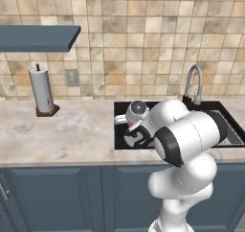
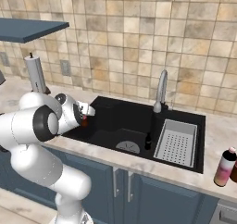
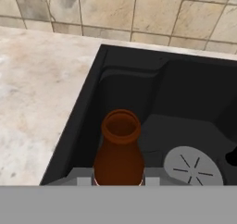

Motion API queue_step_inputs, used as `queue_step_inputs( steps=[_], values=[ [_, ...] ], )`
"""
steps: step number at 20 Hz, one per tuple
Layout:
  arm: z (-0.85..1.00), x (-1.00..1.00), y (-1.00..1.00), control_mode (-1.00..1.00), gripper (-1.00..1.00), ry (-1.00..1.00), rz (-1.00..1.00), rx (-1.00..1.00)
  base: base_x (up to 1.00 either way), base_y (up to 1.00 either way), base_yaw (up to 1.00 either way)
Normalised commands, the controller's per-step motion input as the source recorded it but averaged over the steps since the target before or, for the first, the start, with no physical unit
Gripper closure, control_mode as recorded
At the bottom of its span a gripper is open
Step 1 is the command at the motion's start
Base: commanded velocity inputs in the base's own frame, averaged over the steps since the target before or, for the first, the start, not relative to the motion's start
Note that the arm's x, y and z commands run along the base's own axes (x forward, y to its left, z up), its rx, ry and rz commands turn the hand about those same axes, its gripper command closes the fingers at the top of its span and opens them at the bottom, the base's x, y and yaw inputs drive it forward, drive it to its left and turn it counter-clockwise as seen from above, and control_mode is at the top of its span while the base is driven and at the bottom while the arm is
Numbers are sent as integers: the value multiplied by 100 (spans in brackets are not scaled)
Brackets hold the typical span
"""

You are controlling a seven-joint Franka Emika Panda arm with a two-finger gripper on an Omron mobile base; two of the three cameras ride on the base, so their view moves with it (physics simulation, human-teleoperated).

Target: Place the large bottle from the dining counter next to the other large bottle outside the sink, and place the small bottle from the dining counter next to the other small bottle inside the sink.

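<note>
While the small bottle (image 3: 119, 151) sits pinched in your nearly closed jaws, it hangs over the left end of the sink (image 3: 139, 93). You are carrying it in. Next, lower it beside the other small bottle (image 2: 148, 141) by the drain.

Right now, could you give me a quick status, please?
Gripper shut on small bottle. Bottle over sink, left end. Nothing in the way.

small bottle (image 3: 119, 151) upright over sink (image 3: 152, 93)
</note>
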Motion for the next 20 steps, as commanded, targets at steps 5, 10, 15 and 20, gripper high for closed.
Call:
queue_step_inputs(
  steps=[5, 10, 15, 20],
  values=[
    [0, 0, 0, 100, 100, 0, 0, 0, 12, 0, 0],
    [0, 0, 0, 100, 100, 0, 0, 0, 5, 0, 0],
    [0, 0, 0, 100, 100, 0, 0, 0, 5, 0, 0],
    [-1, 1, 0, -100, 100, 0, 0, 0, 3, 0, 0]
  ],
)
